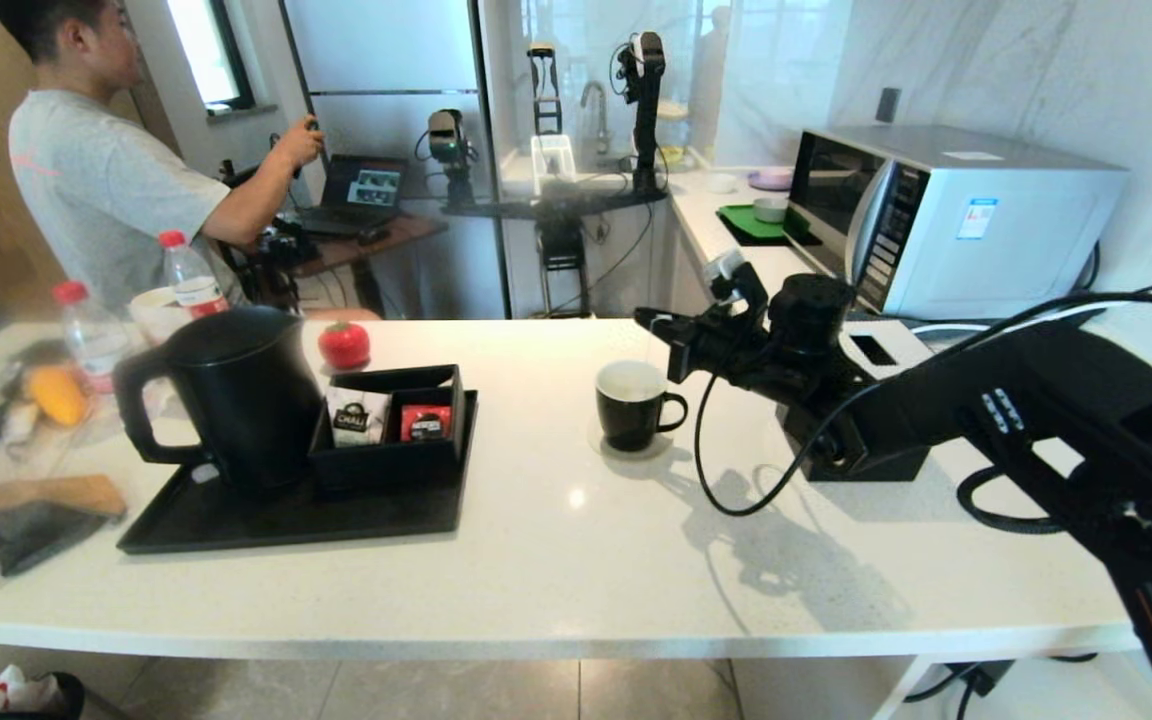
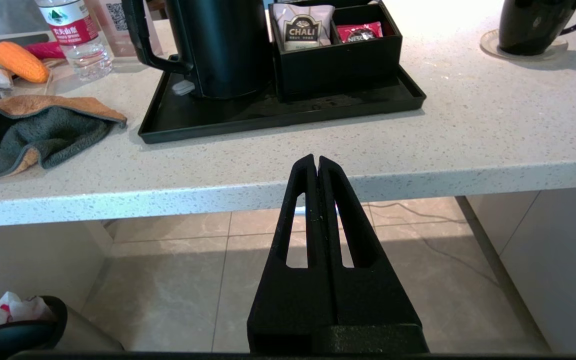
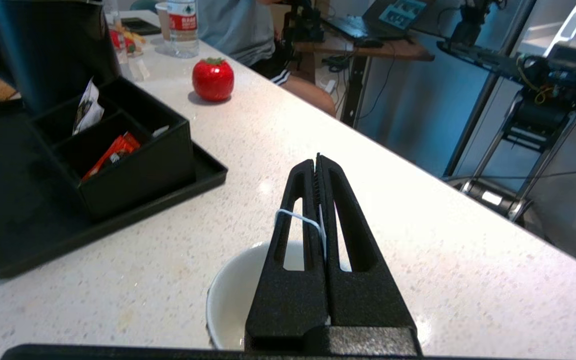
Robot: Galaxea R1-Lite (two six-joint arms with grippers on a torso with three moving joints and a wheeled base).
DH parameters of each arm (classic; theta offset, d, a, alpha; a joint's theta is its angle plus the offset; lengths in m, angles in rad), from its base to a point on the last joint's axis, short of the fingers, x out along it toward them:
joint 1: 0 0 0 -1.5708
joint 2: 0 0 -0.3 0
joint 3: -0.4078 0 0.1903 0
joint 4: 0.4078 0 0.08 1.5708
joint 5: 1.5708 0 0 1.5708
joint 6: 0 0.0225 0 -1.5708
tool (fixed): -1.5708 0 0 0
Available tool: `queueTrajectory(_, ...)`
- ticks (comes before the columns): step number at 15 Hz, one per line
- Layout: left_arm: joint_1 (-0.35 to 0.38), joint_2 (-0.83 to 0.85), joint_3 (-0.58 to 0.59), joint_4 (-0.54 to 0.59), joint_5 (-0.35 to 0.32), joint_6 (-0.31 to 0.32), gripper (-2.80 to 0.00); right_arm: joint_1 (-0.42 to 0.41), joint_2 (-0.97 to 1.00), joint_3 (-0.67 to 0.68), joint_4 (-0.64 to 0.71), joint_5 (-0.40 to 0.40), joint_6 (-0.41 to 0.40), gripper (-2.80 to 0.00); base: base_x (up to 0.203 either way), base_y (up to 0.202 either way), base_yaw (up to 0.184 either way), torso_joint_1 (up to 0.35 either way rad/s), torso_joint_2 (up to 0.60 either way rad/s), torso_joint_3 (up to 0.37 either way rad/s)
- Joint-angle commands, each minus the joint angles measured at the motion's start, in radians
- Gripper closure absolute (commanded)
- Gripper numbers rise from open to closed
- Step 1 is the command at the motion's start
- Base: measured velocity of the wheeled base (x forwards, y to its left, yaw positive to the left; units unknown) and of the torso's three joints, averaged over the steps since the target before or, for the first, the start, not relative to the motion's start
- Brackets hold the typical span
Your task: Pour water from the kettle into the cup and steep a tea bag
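Observation:
The matte black kettle (image 1: 236, 395) stands on the black tray (image 1: 286, 520) at the counter's left. The small black cup (image 1: 631, 405), white inside (image 3: 238, 295), sits on a coaster mid-counter. My right gripper (image 1: 654, 324) hovers just above the cup, a little behind its rim, and is shut (image 3: 316, 161). It pinches the tea bag's thin white string (image 3: 295, 215) and a sliver of its white tag (image 3: 321, 220). The pale bag itself is hidden inside the cup. My left gripper (image 2: 316, 160) is shut and empty, low in front of the counter edge, out of the head view.
A black box (image 1: 391, 425) on the tray holds a white CHALI packet (image 1: 356, 417) and a red packet (image 1: 425, 422). A red tomato-shaped thing (image 1: 344, 344), bottles (image 1: 191, 278), a cloth (image 1: 26, 520), a microwave (image 1: 946, 215) and a person (image 1: 106, 170) are around.

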State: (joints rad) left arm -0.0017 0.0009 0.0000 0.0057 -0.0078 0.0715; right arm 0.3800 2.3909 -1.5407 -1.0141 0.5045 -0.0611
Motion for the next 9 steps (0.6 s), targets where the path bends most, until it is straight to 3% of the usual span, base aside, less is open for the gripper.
queueTrajectory(1, 0.000, -0.001, 0.000, 0.000, 0.000, 0.001, 0.00, -0.001, 0.002, 0.029, -0.012, 0.003, 0.000, 0.00, 0.000, 0.000, 0.000, 0.000, 0.00, 0.000)
queueTrajectory(6, 0.000, -0.001, 0.000, 0.000, 0.000, 0.001, 0.00, -0.009, -0.014, -0.024, 0.004, 0.003, 0.004, 0.00, 0.000, 0.000, 0.000, 0.000, 0.00, 0.000)
queueTrajectory(9, 0.000, -0.001, 0.000, 0.000, 0.000, 0.001, 0.00, -0.020, -0.024, -0.132, 0.063, 0.003, 0.005, 0.00, 0.000, 0.000, 0.000, 0.000, 0.00, 0.000)
